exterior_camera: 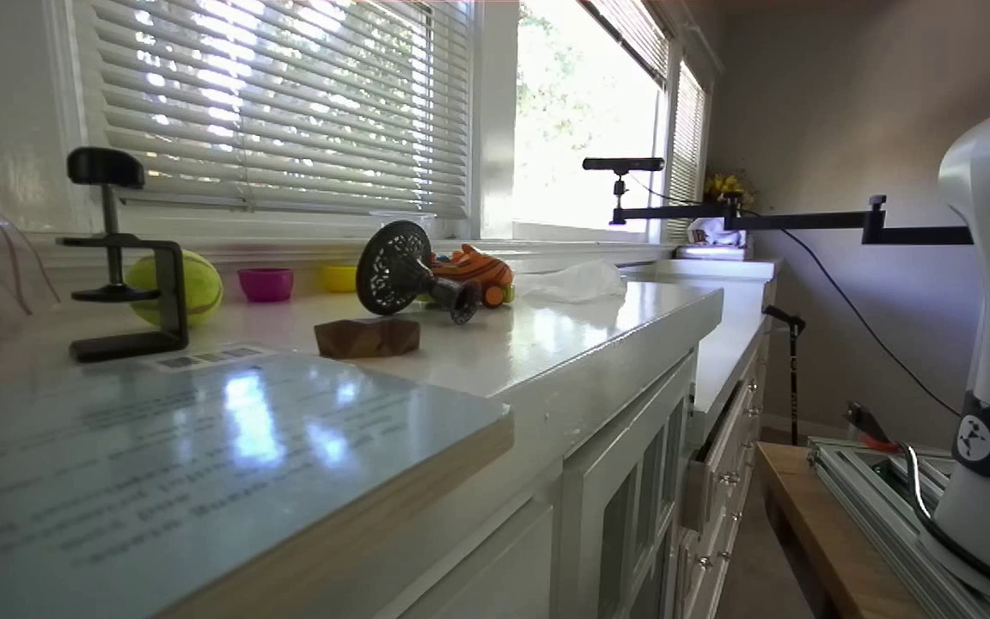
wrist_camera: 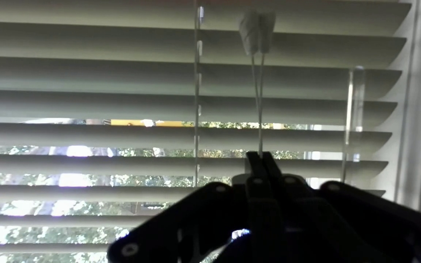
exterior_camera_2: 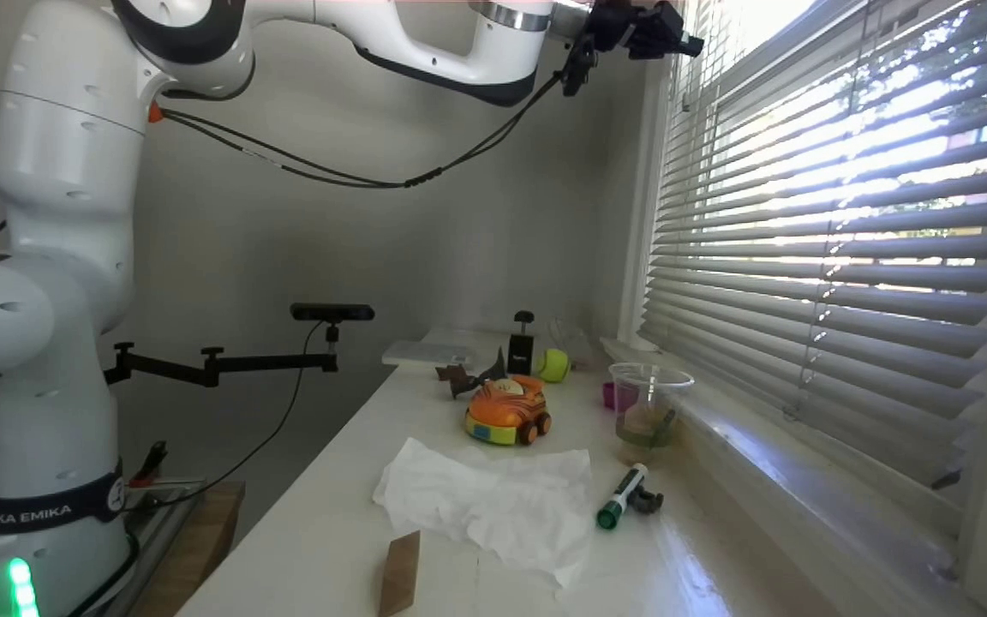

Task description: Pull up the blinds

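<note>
White blinds (exterior_camera_2: 836, 250) hang lowered alongside the white table (exterior_camera_2: 331, 531) in both exterior views, slats tilted, daylight coming through the gaps. Black hand (wrist_camera: 261, 155) in front of them, tips pinched together on the thin pull cords (wrist_camera: 260, 128) in wrist view; pale tassels (wrist_camera: 249, 31) near the tips, outside the grip.

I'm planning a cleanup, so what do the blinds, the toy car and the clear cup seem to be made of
Blinds: smooth, low-sheen slats, perhaps vinyl, painted wood or metal; no grain shows, so I can't tell which. Toy car: probably hard, smooth plastic, given its bright colors and rounded, molded shape. Clear cup: likely glossy plastic, transparent with a shiny rim; glass isn't ruled out.
</note>
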Robot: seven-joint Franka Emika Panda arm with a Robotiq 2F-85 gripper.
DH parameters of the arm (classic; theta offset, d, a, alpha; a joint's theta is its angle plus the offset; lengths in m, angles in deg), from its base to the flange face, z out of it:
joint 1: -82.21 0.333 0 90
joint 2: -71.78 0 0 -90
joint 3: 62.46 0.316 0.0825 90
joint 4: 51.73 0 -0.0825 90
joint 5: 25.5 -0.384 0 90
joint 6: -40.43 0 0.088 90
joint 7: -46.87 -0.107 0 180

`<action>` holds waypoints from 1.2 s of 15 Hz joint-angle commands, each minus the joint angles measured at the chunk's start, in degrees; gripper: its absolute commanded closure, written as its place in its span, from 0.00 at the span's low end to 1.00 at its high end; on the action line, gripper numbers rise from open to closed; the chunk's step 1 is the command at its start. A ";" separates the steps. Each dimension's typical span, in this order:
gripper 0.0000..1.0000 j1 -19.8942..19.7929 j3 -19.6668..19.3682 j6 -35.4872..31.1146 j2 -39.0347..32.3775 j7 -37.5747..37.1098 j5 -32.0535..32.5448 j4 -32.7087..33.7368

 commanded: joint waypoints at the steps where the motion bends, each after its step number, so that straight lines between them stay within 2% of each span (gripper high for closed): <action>1: 1.00 -0.19 0.36 -0.60 -0.48 1.44 -1.54 1.30; 10: 1.00 0.80 3.50 1.19 3.70 0.17 -4.20 -6.13; 18: 1.00 0.89 3.64 5.63 12.70 -5.58 -5.07 -21.22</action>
